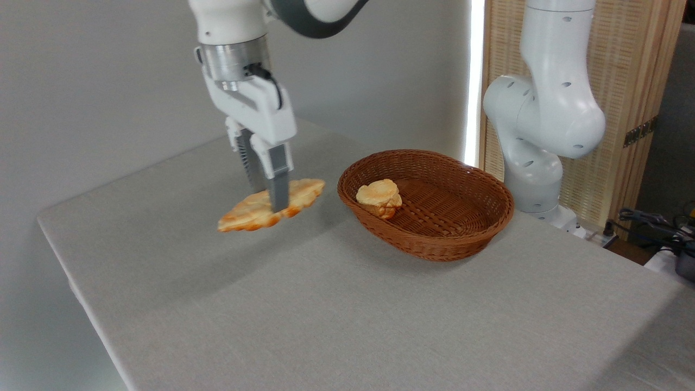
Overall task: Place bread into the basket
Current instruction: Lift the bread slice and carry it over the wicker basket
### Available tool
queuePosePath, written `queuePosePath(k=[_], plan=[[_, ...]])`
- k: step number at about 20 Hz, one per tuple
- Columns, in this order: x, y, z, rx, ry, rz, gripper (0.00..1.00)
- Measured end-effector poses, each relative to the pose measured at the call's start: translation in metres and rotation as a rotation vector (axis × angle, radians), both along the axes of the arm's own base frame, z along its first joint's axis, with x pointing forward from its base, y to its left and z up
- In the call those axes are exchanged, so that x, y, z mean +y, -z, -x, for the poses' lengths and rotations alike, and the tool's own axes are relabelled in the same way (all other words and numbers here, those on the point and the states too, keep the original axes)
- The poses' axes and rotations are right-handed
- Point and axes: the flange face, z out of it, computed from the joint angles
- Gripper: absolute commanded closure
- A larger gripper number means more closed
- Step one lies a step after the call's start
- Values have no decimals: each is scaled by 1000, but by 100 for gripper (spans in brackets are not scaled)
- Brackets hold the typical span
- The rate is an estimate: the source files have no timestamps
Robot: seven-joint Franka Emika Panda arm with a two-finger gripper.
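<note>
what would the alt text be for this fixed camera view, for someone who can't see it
A white robot arm's gripper is shut on a long flat golden bread, holding it well above a grey table, left of an oval brown wicker basket. A small round bun already sits inside the basket.

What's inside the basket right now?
One small round bun sits in the basket, against its left wall. The rest of the woven floor shows bare. The near wall hides a strip of floor behind it. The bread is outside, in the tool.
</note>
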Motion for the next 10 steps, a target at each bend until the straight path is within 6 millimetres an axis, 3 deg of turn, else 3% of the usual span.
queuePosePath(k=[4, 10], plan=[[30, -9, 39, 29, -36, 2, 35], [50, 9, 92, 153, -51, -14, 34]])
